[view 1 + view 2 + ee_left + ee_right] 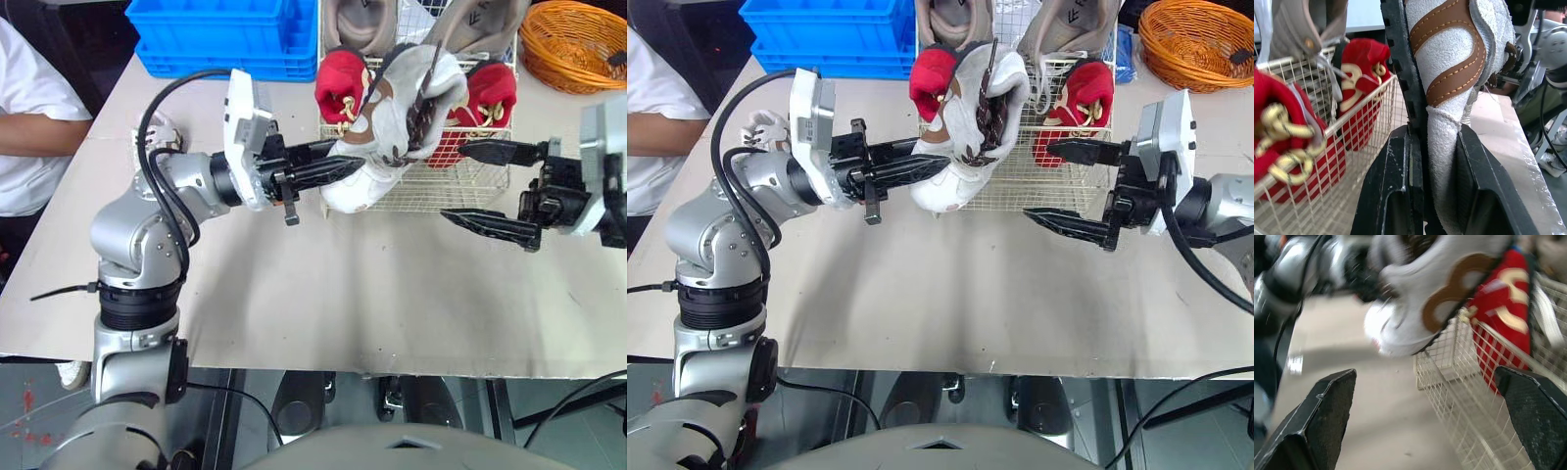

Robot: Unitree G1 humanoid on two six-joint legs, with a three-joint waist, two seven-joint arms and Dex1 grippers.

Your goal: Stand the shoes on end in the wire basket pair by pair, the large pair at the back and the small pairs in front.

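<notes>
Hanging in the clamped left fingers (pixel 323 171), a white shoe (pixel 392 117) with brown stripes is held tilted and clear of the surface (pixel 343 294), right past those fingertips at the front rim of the wire basket (pixel 431 191). Beyond the tips, inside the basket, two small red shoes (pixel 340 83) stand in front and large grey shoes (pixel 358 20) stand behind. The right fingers (pixel 495 152) are spread wide apart and empty, facing the left ones from the basket's other front corner. Behind the left fingers sit a blue crate (pixel 216 34) and a person (pixel 29 127). An orange wicker basket (pixel 573 44) lies beyond the right ones.
</notes>
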